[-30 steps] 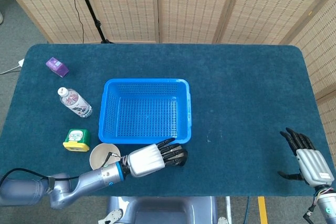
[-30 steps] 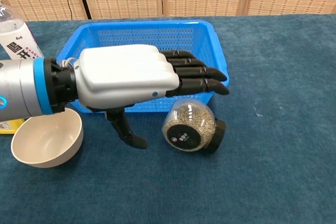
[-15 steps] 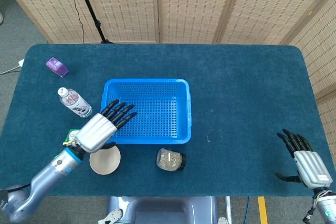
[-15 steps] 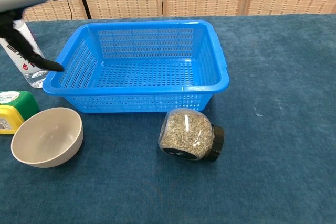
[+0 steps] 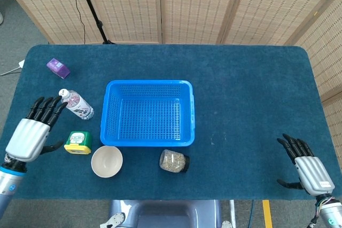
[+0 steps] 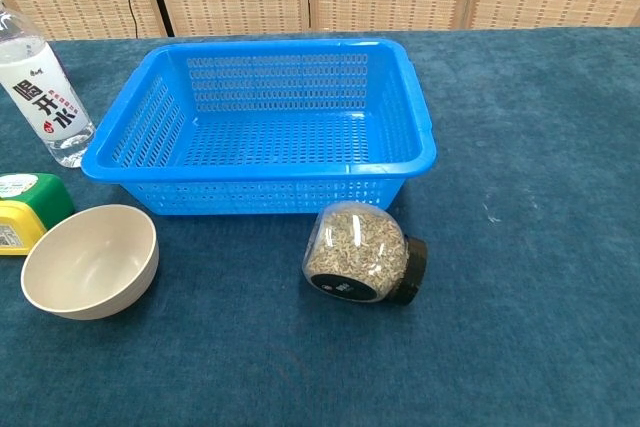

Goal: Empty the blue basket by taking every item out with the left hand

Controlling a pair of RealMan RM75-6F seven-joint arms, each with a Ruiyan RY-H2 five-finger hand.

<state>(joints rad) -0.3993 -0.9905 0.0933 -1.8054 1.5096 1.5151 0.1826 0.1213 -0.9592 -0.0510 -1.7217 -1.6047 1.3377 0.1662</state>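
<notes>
Your blue basket (image 5: 149, 112) sits mid-table with nothing in it, so you look done. The bowl (image 5: 106, 160), bottle (image 5: 76, 104) and seed jar (image 5: 173, 161) lie just outside it. Both your left hand (image 5: 30, 133) and right hand (image 5: 307, 170) hold nothing, fingers spread.

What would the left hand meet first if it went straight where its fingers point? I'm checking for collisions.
Probably the clear plastic water bottle: the left hand has fingertips just short of its cap, though height is unclear.
</notes>
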